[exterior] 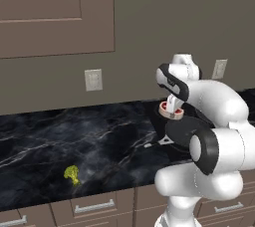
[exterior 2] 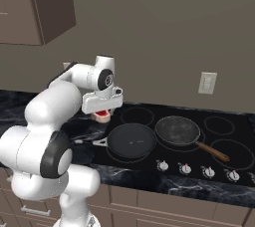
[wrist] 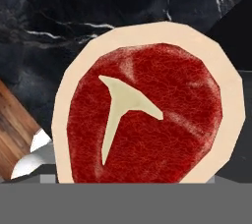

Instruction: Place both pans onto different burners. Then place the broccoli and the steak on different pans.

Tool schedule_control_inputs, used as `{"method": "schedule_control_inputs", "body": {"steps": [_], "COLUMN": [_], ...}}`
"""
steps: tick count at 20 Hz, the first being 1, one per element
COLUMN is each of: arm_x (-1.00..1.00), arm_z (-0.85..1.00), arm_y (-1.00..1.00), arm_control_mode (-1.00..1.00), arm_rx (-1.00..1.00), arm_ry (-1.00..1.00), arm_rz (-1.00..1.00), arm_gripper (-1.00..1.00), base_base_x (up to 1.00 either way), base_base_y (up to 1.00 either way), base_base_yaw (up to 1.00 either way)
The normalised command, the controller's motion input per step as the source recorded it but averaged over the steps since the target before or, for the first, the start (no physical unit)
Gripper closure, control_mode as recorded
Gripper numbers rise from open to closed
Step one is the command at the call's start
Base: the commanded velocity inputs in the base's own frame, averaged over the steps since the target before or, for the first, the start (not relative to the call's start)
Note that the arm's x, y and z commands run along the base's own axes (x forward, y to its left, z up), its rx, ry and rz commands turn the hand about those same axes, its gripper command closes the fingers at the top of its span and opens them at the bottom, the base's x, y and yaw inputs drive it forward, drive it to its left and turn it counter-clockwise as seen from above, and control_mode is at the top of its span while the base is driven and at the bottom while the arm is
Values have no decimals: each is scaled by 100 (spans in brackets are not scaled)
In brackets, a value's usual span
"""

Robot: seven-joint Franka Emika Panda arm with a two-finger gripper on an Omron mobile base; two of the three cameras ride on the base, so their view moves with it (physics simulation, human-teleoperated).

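The end effector [exterior 2: 102,113] is seen wide open, with the steak [wrist: 142,125] directly under it on the dark surface [exterior: 60,141]. If the closing is off-centre, the flat steak may be pushed aside. The black pan [exterior 2: 131,140] lies just beside, the speckled pan [exterior 2: 177,130] beyond it; the broccoli [exterior: 72,173] is well apart.

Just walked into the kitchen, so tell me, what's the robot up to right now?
Both pans already sit on burners of the cooktop: the black pan and the speckled pan beside it. The arm's gripper is right at the steak, its jaws wide; whether the steak is lifted is unclear. The broccoli lies on the counter, untouched.
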Motion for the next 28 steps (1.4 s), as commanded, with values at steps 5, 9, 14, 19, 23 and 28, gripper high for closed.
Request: {"method": "schedule_control_inputs", "body": {"steps": [5, 9, 14, 19, 23, 28], "arm_x": [2, 9, 17, 22, 34, 28], "arm_z": [0, 0, 0, 0, 0, 0], "arm_y": [-68, -69, -64, -59, -56, -51], "arm_control_mode": [-100, -100, -100, -100, -100, -100], "arm_rx": [0, 0, 0, 0, 0, 0], "arm_ry": [0, 0, 0, 0, 0, 0], "arm_rz": [-8, -11, -11, -11, -11, -10], "arm_gripper": [100, 100, 100, 100, 100, 100], "base_base_x": [0, 0, 0, 0, 0, 0], "base_base_y": [0, 0, 0, 0, 0, 0], "base_base_yaw": [0, 0, 0, 0, 0, 0]}}
